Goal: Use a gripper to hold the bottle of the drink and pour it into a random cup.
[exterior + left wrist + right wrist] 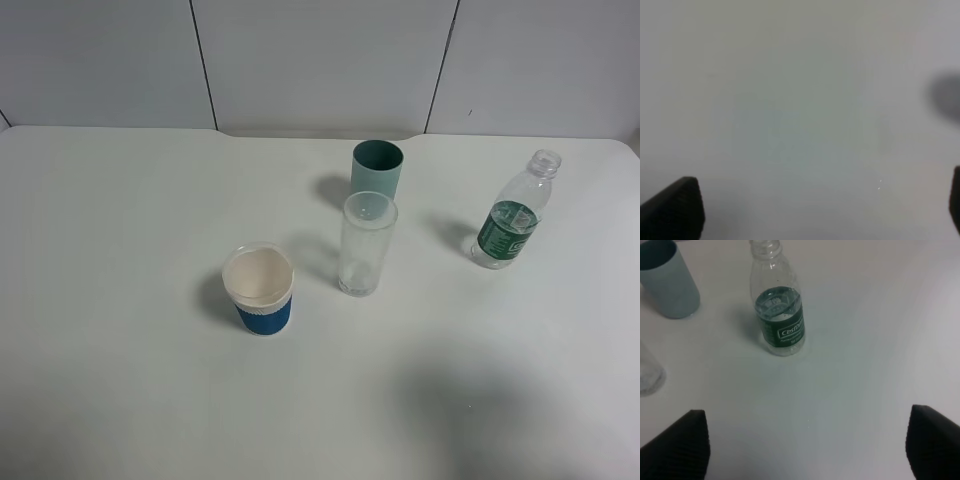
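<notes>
White table (120, 380) w/ pale panelled wall behind fills the high view, and you see no arm in it, so nothing is held yet. Bottle of the drink (513, 212) stands upright and capless at the right side, well apart from the three vessels, which prob. leaves you room to close on it w/o knocking anything. Teal cup (377, 172) sits at the back, glass tumbler (365, 245) just in front of it and close, paper cup (259, 289) nearer the front-left, apart from both. Left wrist view: only blurred table and two dark finger tips at the frame corners, set wide, so your left gripper (815, 210) is spread and empty, idle over bare surface. Right wrist view: right gripper (807, 445) also gapes wide w/ nothing between its fingers (682, 445), and the bottle (779, 315) stands ahead of the gap, not touching. Cup (669, 285) shows beside it. That lineup suggests your right arm is the one to take the bottle; pouring hasn't begun.
</notes>
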Robot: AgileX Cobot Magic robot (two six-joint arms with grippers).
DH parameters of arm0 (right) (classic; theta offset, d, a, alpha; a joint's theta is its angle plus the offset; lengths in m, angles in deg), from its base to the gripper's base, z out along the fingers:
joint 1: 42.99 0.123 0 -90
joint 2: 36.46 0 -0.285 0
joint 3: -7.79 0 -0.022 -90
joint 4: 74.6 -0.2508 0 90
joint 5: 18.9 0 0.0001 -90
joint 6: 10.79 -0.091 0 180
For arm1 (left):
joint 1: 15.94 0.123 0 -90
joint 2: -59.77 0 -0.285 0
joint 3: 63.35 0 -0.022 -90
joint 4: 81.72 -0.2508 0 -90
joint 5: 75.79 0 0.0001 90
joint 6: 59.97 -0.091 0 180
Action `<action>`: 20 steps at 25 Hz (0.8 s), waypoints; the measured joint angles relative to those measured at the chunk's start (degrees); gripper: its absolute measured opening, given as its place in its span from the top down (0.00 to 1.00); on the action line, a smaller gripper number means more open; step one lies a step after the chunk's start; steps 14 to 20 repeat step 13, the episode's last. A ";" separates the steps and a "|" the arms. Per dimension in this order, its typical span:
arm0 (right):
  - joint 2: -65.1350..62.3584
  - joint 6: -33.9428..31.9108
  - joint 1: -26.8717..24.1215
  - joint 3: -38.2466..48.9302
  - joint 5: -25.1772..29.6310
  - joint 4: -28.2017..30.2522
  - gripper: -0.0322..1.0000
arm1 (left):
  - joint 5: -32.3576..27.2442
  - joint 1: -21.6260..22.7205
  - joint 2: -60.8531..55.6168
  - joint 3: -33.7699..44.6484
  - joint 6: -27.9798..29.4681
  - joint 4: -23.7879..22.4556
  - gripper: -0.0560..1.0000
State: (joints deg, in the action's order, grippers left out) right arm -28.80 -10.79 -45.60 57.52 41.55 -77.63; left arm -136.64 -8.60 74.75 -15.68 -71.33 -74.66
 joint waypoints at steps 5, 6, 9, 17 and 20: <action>0.00 0.00 0.00 0.00 0.00 0.00 0.21 | 0.00 0.00 0.00 0.00 0.00 0.00 0.01; 0.00 0.00 0.00 0.00 0.00 0.00 0.21 | 0.00 0.00 0.00 0.00 0.00 0.00 0.01; 0.00 0.00 0.00 0.00 0.00 0.00 0.21 | 0.00 0.00 0.00 0.00 0.00 0.00 0.01; 0.00 0.00 0.00 0.00 0.00 0.00 0.21 | 0.00 0.00 0.00 0.00 0.00 0.00 0.01; 0.00 0.00 0.00 0.00 0.00 0.00 0.21 | 0.00 0.00 0.00 0.00 0.00 0.00 0.01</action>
